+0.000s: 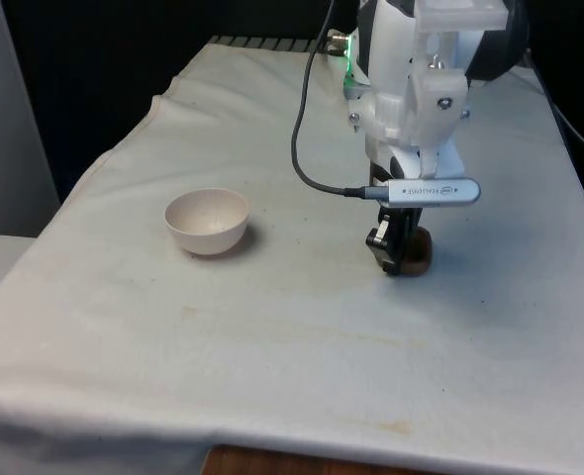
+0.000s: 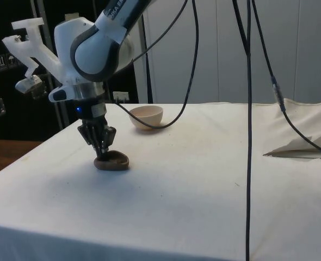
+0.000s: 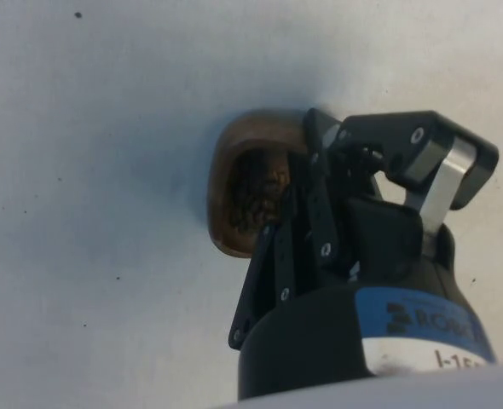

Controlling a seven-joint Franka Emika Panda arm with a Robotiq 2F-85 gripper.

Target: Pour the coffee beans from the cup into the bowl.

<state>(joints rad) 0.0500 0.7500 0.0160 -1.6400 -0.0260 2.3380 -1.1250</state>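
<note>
Some partly legible text or labels.

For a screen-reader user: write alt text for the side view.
The black gripper reaches straight down onto the rim of a low brown cup on the white tablecloth, fingers close together. A pale bowl stands apart, farther back.

White arm bent down over the table, hand vertical, fingers close together, tips low.
</note>
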